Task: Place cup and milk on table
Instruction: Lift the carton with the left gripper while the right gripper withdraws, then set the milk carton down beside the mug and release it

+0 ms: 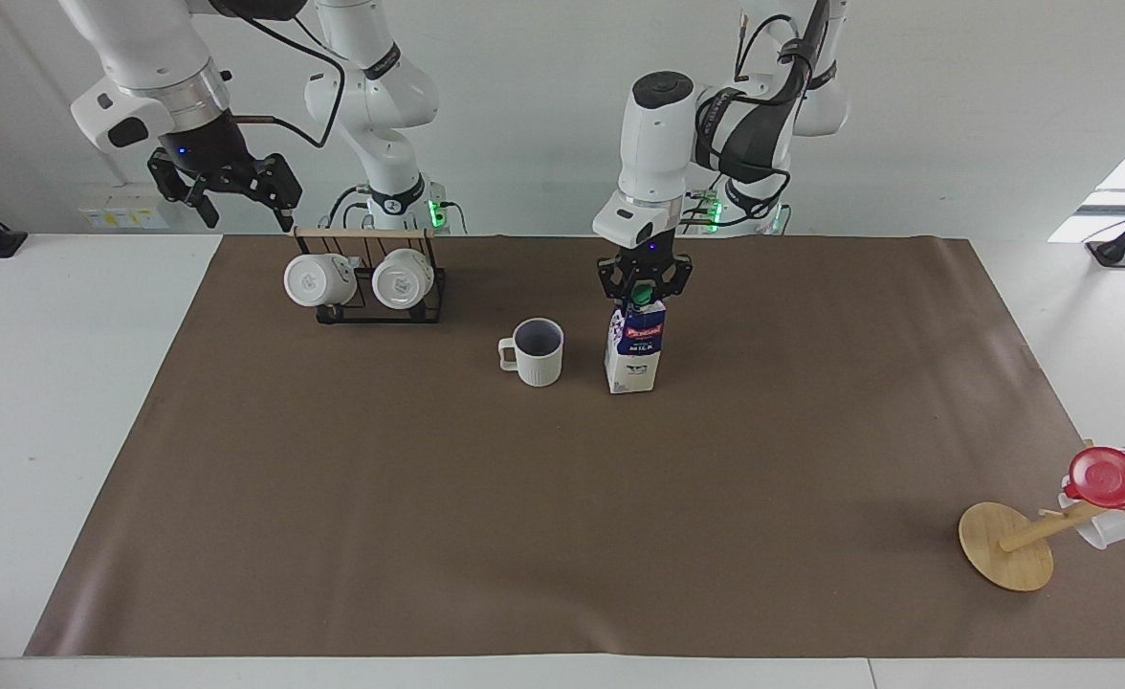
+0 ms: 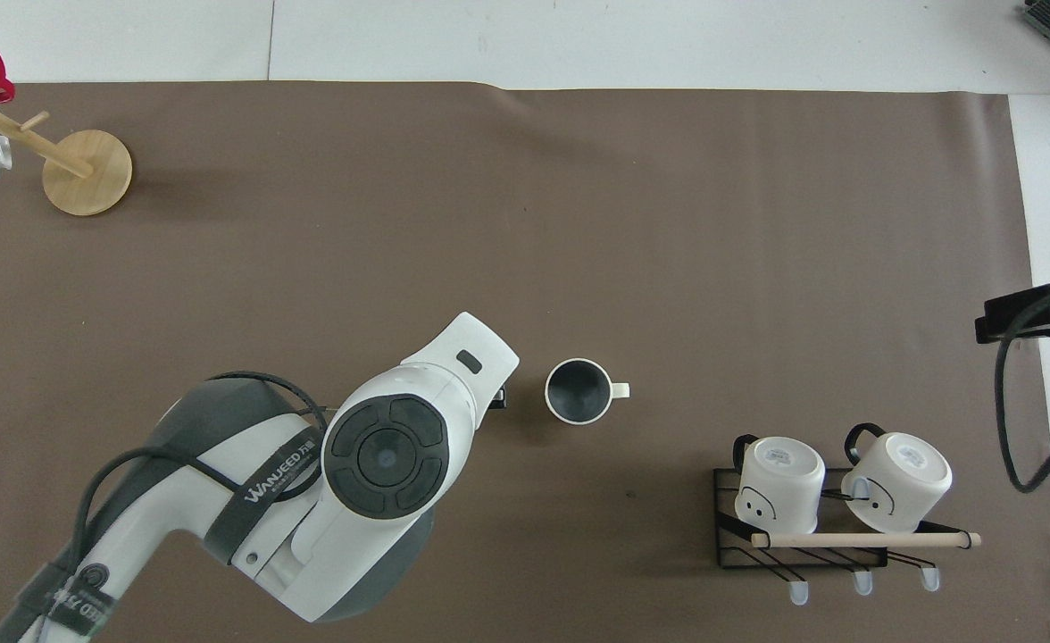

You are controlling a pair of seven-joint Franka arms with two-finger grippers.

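One milk [image 1: 633, 348] carton hangs, seemingly grounded, under left gripper [image 1: 643, 295].

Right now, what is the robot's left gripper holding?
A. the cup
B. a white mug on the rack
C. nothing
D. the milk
D: the left gripper is shut on the green cap of the milk, which stands beside the cup.

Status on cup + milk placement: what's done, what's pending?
Done: the cup stands upright on the table. In hand: the left gripper is shut on the milk, which stands beside the cup. Left: release and withdraw. The right gripper waits open off to the side of the mug rack.
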